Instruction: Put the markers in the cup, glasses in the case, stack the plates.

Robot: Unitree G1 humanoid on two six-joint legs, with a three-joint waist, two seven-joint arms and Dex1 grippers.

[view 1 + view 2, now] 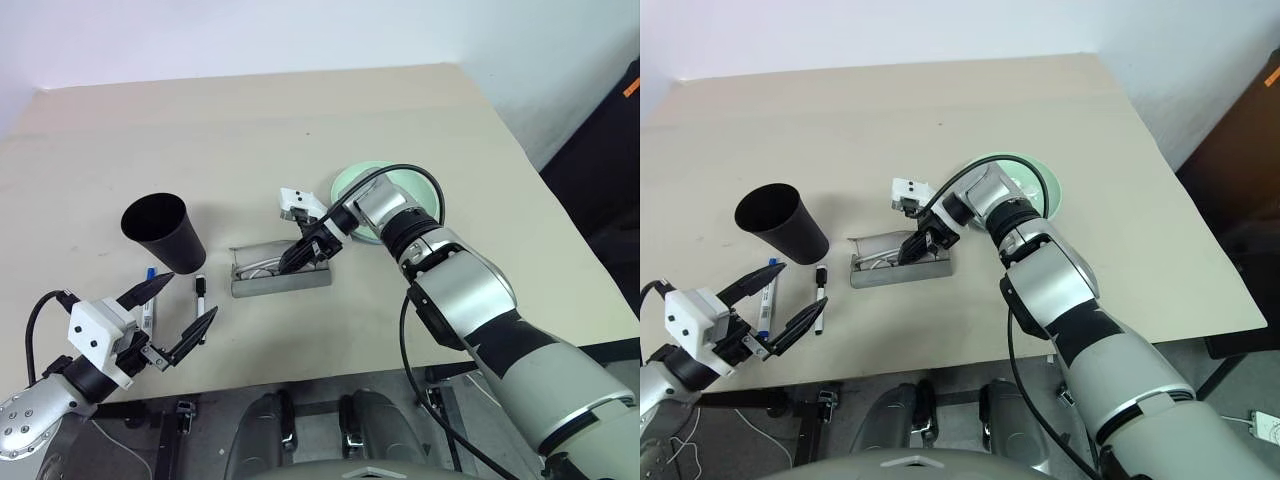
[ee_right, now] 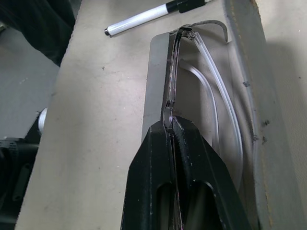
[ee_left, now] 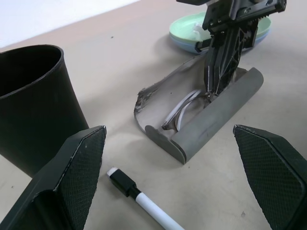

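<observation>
The grey case (image 1: 262,284) lies open in the middle of the table. The pale-framed glasses (image 2: 211,96) rest inside it, and my right gripper (image 2: 170,125) is shut on their front frame, reaching down into the case. The black cup (image 1: 160,230) stands upright left of the case. Between cup and near edge lie two markers, one blue-capped (image 1: 148,300) and one black-capped (image 1: 200,295). My left gripper (image 1: 170,315) hovers open just in front of them, holding nothing. The mint green plate (image 1: 345,180) sits on the light blue plate (image 3: 259,40) behind the case.
My right arm stretches across the plates from the right. The near table edge runs close under my left gripper. Bare tabletop extends behind the cup and to the far right.
</observation>
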